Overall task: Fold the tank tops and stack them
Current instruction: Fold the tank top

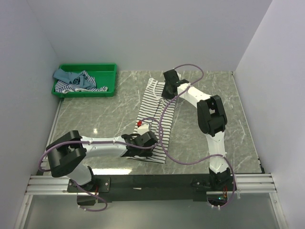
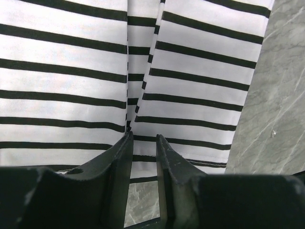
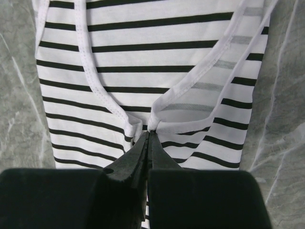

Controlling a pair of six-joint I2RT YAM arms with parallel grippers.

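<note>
striped tank top [image 1: 155, 102] on marble table [image 1: 95, 119], white walls [image 1: 143, 33].

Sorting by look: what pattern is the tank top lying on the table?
White cloth tank top, thin black stripes; right wrist view.

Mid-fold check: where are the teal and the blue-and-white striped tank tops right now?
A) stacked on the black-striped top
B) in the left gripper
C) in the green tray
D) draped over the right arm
C: the teal tank top and the blue-and-white striped tank top lie crumpled in the green tray at the far left, well apart from the black-striped tank top.
</note>
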